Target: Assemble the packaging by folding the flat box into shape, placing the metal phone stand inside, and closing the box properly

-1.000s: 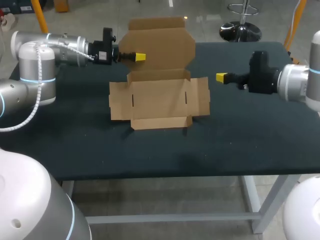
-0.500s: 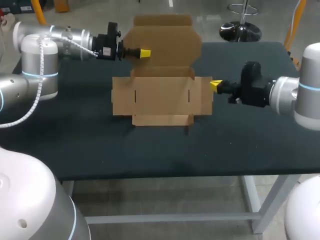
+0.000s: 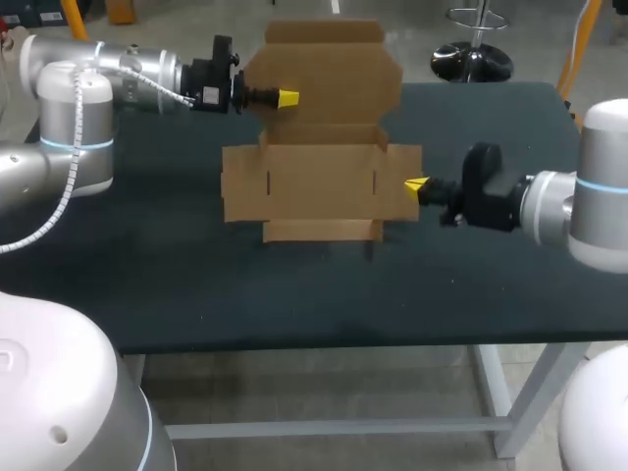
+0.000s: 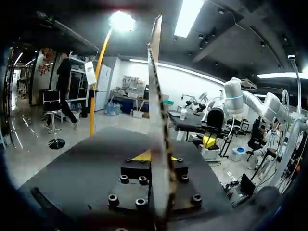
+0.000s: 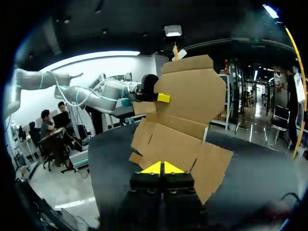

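Observation:
The flat brown cardboard box (image 3: 319,182) stands raised off the dark table, its lid panel uppermost and its lower flap near the surface. My left gripper (image 3: 287,97) is shut on the lid panel's left part. In the left wrist view the cardboard (image 4: 156,72) runs edge-on between the yellow tips of the left gripper (image 4: 157,157). My right gripper (image 3: 416,184) is shut with nothing in it, its tips at the edge of the box's right side flap. In the right wrist view the right gripper (image 5: 162,168) points at the box (image 5: 179,127), and the left gripper (image 5: 162,98) shows on the lid.
The dark table (image 3: 196,294) is bare around the box. Its front edge runs along the near side, and its back edge lies just behind the lid panel.
My left gripper has carried the box a little to the right and tilted it more upright. My right gripper has moved left and towards the near side, up to the box's right flap.

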`<control>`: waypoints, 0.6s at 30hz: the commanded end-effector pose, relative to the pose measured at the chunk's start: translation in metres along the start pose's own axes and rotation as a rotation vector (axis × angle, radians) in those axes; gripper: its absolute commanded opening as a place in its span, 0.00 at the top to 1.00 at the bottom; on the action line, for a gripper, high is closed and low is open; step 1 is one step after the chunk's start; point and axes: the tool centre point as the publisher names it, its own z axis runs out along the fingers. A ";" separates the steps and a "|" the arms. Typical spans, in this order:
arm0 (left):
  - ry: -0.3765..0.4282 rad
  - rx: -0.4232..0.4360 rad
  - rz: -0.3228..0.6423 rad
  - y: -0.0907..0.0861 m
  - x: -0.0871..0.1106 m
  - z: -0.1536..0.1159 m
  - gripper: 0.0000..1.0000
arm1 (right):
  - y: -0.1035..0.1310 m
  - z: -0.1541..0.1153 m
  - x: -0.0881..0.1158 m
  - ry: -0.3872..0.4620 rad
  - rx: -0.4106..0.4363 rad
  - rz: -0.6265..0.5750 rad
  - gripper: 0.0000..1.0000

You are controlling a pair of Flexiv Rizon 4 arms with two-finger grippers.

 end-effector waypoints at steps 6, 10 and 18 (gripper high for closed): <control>-0.037 0.003 0.021 -0.013 0.020 0.000 1.00 | -0.008 -0.004 0.007 0.005 -0.004 -0.027 1.00; -0.038 0.024 0.024 -0.018 0.027 0.001 1.00 | -0.011 -0.007 0.010 -0.002 -0.005 -0.038 1.00; -0.054 0.030 0.027 -0.027 0.040 0.003 1.00 | -0.019 -0.008 0.018 -0.018 0.013 -0.057 1.00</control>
